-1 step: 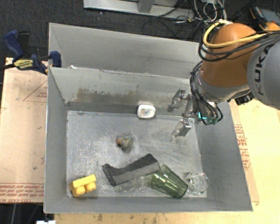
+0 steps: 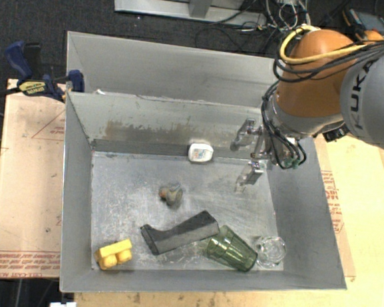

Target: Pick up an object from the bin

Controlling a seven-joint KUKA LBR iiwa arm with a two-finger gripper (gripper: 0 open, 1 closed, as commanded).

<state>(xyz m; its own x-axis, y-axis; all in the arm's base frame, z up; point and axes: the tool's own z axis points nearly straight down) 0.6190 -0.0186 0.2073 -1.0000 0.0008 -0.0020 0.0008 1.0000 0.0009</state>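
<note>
My gripper (image 2: 248, 154) hangs over the back right part of the bin, its two metal fingers spread apart with nothing between them. A small white rounded object (image 2: 200, 152) lies to its left against the back wall, apart from the fingers. A small grey-brown lump (image 2: 171, 194) sits on the bin floor further left and nearer the front.
Along the front of the bin lie a dark grey wedge-shaped piece (image 2: 178, 233), a green glass tumbler on its side (image 2: 231, 251), a clear glass (image 2: 272, 250) and a yellow block (image 2: 114, 254). The arm with its orange cover reaches in from the right.
</note>
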